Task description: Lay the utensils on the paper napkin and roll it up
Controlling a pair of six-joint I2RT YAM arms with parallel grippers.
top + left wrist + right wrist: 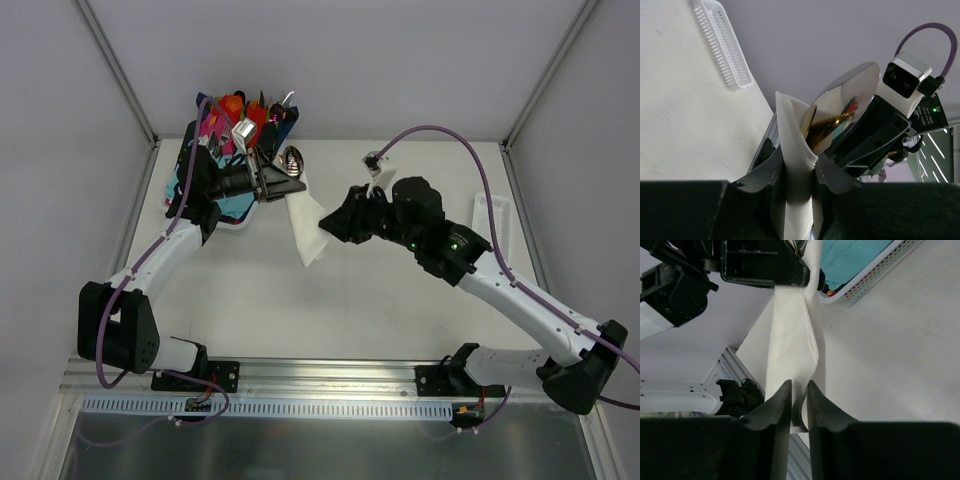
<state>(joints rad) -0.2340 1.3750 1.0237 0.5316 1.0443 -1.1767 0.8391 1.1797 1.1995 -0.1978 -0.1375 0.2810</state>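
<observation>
The left gripper pinches the soft white paper napkin, coned around a golden utensil and mirror-bright spoon bowl; lower centre, the right gripper straddles its creased tail, grip uncertain.

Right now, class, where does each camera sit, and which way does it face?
Top external: above, behind the bases, looking down on the table; both arms show.
Left wrist: looks along left gripper, clamped on the paper napkin.
Right wrist: looks along right gripper, straddling it.
Shared: wrist views both show the napkin.
</observation>
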